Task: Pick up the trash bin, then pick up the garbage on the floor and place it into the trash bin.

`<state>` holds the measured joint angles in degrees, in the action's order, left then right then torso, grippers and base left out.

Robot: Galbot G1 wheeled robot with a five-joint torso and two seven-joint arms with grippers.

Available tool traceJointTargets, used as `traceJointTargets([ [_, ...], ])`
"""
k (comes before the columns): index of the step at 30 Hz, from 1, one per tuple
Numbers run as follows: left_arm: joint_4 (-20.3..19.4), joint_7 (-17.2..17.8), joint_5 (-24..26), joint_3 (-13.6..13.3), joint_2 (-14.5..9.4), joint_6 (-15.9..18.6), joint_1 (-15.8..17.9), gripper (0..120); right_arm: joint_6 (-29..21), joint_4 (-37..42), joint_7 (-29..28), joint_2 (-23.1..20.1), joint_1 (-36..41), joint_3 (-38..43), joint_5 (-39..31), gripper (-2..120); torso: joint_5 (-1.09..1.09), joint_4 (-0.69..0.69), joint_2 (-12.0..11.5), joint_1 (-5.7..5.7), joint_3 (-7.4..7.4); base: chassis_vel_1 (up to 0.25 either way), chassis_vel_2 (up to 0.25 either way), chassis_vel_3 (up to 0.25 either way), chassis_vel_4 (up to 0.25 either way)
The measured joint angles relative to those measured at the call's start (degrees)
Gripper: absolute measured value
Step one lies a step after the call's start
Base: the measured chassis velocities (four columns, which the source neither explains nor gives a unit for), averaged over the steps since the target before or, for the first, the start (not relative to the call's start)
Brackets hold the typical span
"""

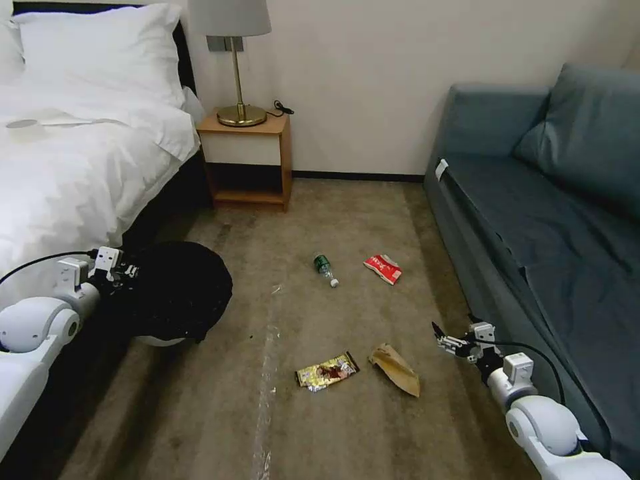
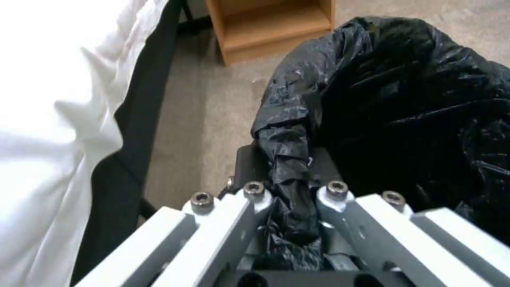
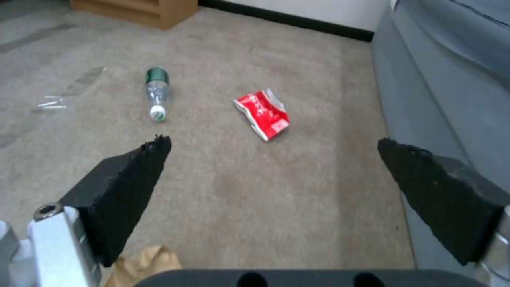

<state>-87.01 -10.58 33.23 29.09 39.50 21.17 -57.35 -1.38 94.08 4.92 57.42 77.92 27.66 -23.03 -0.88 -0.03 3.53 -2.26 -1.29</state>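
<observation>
Beside the bed (image 1: 80, 167), the left pincer (image 2: 289, 191) pinches the trash bin (image 1: 177, 290) by its bag-covered rim; the right pincer (image 3: 271, 171), spread wide, hovers near the crumpled brown paper (image 1: 397, 370).

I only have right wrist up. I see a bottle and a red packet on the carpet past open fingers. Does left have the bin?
Observer: Yes. The left gripper is shut on the bag-lined rim of the trash bin, beside the bed.
Operator: Any other litter besides my two?
Observer: A gold-brown snack wrapper lies on the carpet, nearer the robot than the bottle and the red packet.
Operator: The brown scrap at my frame edge?
Observer: A crumpled brown paper piece, just right of the wrapper; the right gripper hangs open close to its right, beside the sofa.
</observation>
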Motion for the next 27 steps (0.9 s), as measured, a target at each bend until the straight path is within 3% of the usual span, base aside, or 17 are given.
traceJointTargets([
  [6,-0.61,-0.19,0.12,0.52,0.13,-0.54,-0.51,4,0.12,0.07,-0.15,-0.52,-0.22,-0.90,0.22,100,0.02,0.01,0.00,0.00,0.00,-0.109,0.102,0.111,-0.111],
  [10,-2.06,-0.27,0.14,0.76,0.83,-0.57,-1.39,4,-1.94,1.53,-0.27,-3.83,0.85,-1.84,0.03,100,0.01,0.01,0.00,-0.02,-0.01,-0.014,0.006,0.010,-0.013],
  [12,-3.34,-0.51,-0.27,1.33,1.53,-0.70,-2.80,4,-6.26,4.14,0.13,-9.17,2.21,-3.71,-1.99,100,0.01,-0.01,0.00,-0.01,0.01,0.000,0.000,0.000,0.000],
  [16,-4.46,-1.02,-1.08,2.44,2.04,-0.92,-4.59,4,-9.16,5.75,1.30,-12.92,2.28,-5.71,-4.20,100,-0.01,-0.01,0.00,0.00,0.01,0.000,0.000,0.000,0.000],
  [18,-5.55,-1.49,-1.59,3.89,3.14,-1.24,-6.70,4,-11.08,5.97,1.24,-15.35,0.98,-10.27,-5.43,100,0.00,0.02,0.00,0.00,0.00,0.000,0.000,0.000,0.000],
  [24,-7.26,-3.06,-2.86,7.18,4.44,-1.84,-10.25,4,-11.85,3.92,0.38,-15.76,-0.02,-16.83,-4.61,100,-0.01,0.01,0.00,0.00,0.00,0.000,0.000,0.000,0.000],
  [27,-10.11,-5.33,-3.89,12.79,5.62,-3.26,-16.98,4,-10.00,-1.29,1.59,-13.34,0.03,-20.21,-0.18,100,0.02,-0.01,0.00,0.00,0.01,0.000,0.000,0.000,0.000],
])
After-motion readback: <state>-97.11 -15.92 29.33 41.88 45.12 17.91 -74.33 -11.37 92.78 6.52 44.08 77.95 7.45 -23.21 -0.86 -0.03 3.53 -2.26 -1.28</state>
